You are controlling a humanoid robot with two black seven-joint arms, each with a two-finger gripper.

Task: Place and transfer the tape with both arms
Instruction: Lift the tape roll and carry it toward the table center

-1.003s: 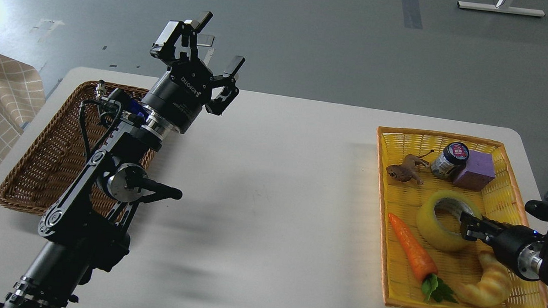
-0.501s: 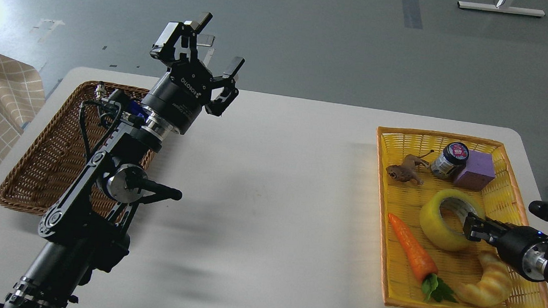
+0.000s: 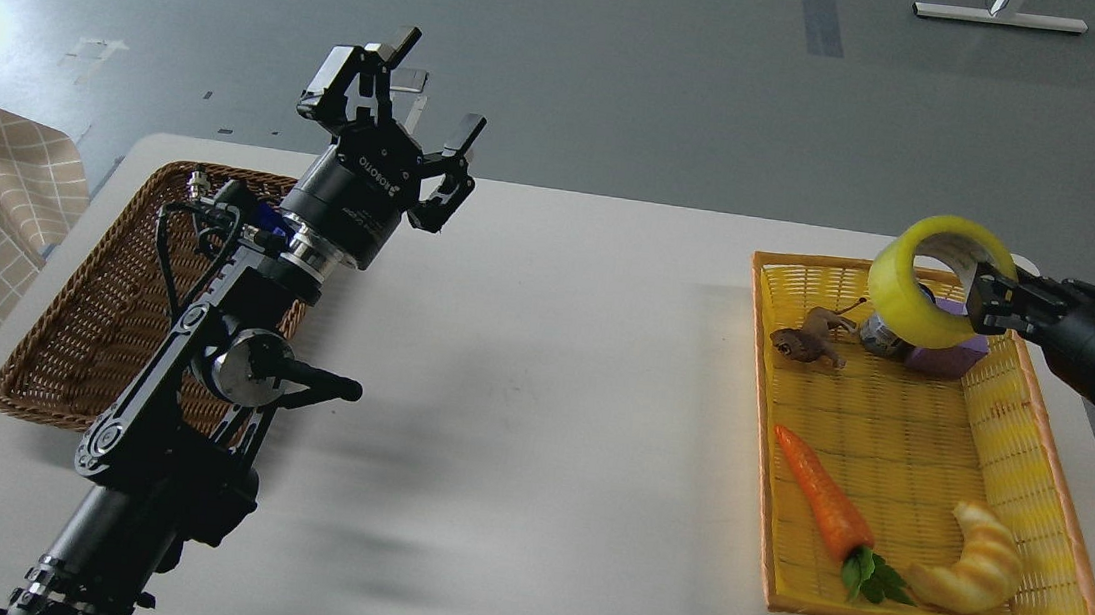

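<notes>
The tape [image 3: 916,293], a wide translucent yellow roll with a grey-white core, hangs in the air above the back of the yellow basket [image 3: 1045,466]. My right gripper [image 3: 986,294] comes in from the right and is shut on the roll's right wall, one finger inside the core. My left gripper [image 3: 417,99] is open and empty, raised above the table's back left, by the brown wicker basket [image 3: 96,304]. The two grippers are far apart.
The yellow basket holds a toy carrot [image 3: 826,495], a pale croissant toy [image 3: 974,570], a brown animal figure [image 3: 805,342], a small jar [image 3: 881,335] and a purple block [image 3: 945,356]. The white table [image 3: 549,398] lies between the baskets.
My right gripper has lifted the tape out of the yellow basket, up and toward the back. The left arm has barely moved.
</notes>
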